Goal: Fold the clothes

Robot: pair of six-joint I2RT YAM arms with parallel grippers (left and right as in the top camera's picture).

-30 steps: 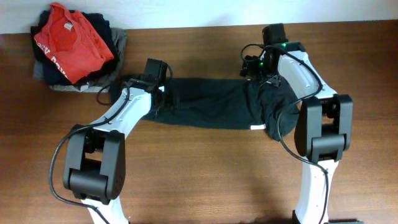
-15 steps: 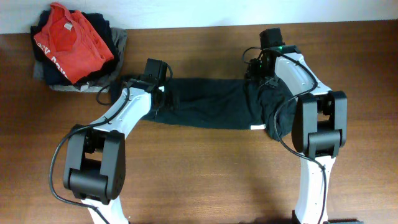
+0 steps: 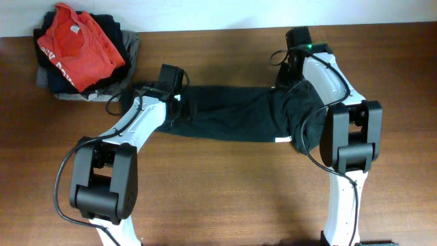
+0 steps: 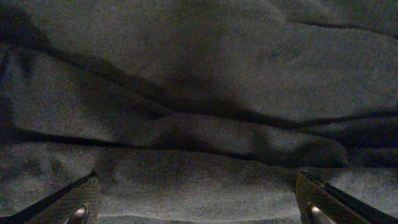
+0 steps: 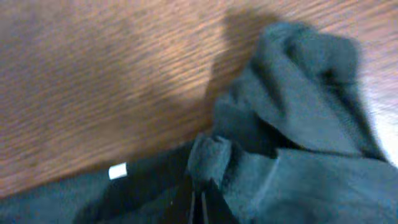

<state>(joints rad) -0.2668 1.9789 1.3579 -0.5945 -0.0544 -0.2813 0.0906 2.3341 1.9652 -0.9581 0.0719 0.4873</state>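
Two arms work over one dark garment (image 3: 232,119), which lies stretched in a long band across the middle of the wooden table (image 3: 218,198). Left fingers (image 4: 78,199) are spread wide, released, low over wrinkled fabric with nothing pinched between them. Right fingers (image 5: 194,210) are clenched tight on a bunched fold at the garment's far right edge, where cloth meets bare wood, a small white tag (image 5: 117,171) close by. Far left corner: a red T-shirt (image 3: 75,48) tops a heap (image 3: 131,51), apart from the action
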